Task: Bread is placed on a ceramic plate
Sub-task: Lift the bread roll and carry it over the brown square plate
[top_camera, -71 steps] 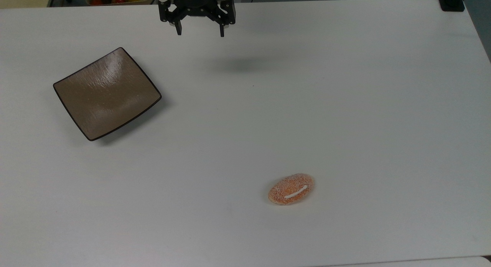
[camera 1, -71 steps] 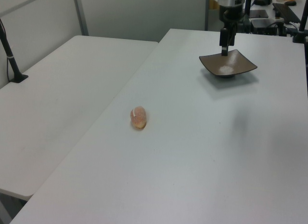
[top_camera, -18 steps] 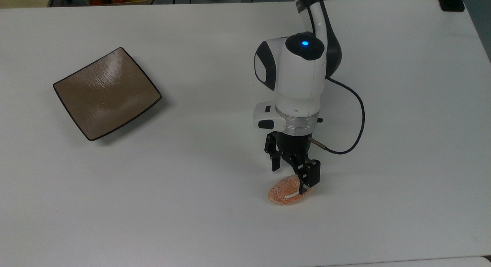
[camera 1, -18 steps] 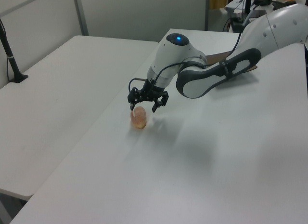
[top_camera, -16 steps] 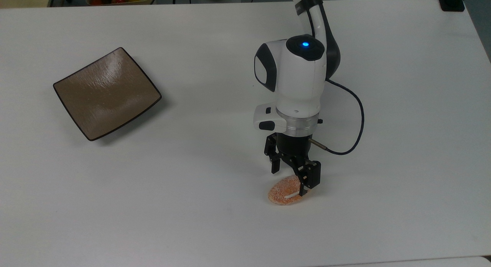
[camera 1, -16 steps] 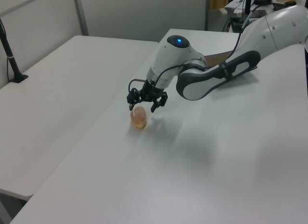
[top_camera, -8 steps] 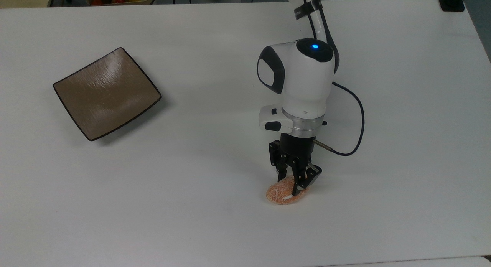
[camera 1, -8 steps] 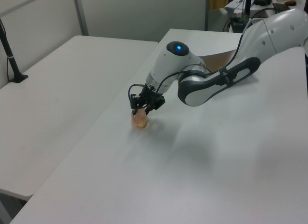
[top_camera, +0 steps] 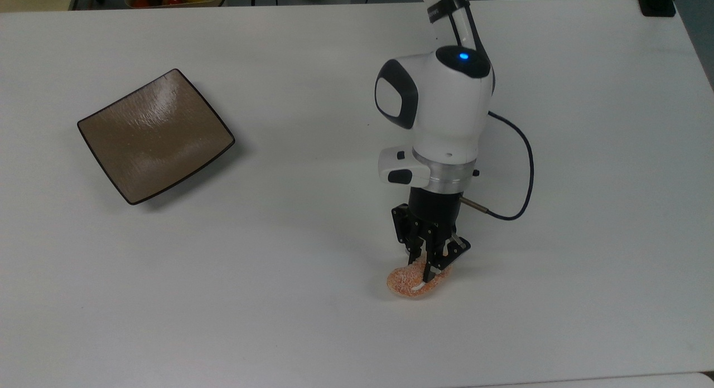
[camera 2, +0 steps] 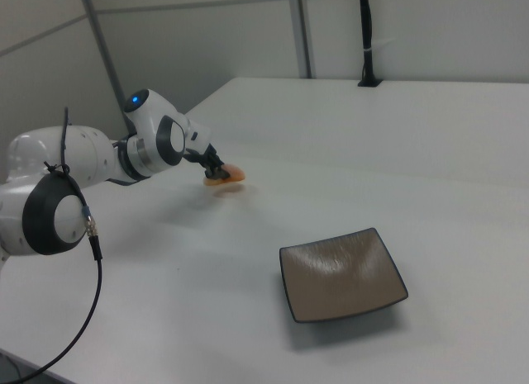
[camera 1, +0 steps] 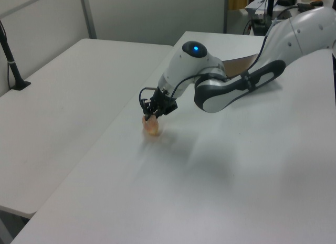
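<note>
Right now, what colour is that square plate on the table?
The ceramic plate is glossy brown with a thin dark rim, clearest in the top view.

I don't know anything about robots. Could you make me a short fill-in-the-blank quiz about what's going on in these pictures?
1. The gripper is shut on the ____.
2. The ceramic plate has a ____ shape.
3. In the top view, the ceramic plate lies to the ____ of the bread.
4. The table is ____ in colour.

Missing words: bread; square; left; white

Glossy ceramic plate [top_camera: 153, 136]; sugar-rough bread [top_camera: 404, 280]; matt table [top_camera: 585, 154]
</note>
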`<state>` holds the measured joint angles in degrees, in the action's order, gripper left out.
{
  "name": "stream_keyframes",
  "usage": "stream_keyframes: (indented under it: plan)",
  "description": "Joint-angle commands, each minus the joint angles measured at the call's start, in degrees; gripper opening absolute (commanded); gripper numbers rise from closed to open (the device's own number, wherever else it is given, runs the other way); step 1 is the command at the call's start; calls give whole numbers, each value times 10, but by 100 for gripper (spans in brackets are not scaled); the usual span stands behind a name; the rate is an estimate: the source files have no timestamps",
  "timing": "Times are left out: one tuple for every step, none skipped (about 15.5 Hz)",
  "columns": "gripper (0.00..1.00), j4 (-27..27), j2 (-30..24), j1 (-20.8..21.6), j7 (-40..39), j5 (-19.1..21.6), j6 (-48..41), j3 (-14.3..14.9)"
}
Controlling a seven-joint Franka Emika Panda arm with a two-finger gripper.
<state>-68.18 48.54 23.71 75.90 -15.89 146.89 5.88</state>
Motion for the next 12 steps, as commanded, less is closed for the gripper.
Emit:
stream_keyframes:
  plan:
    - [30, -110, -113, -11, -23, -12, 6, -1]
    - [30, -129, -133, -19, -39, -10, 4, -1]
    - [30, -148, -154, -26, -53, -8, 2, -3]
    - [30, -167, -174, -33, -69, -6, 2, -3]
    - [30, -186, -192, -41, -86, -5, 2, -3]
    - [30, -202, -208, -50, -103, -3, 2, -4]
    - [31, -222, -228, -58, -121, -2, 1, -4]
    - [32, -246, -248, -65, -134, -1, 0, -5]
    - [32, -264, -266, -74, -143, 1, -1, -5]
    - [32, -280, -284, -82, -152, 2, -5, -5]
    - [32, -293, -302, -88, -166, 2, -19, -5]
    - [32, -305, -318, -96, -186, 2, -41, -5]
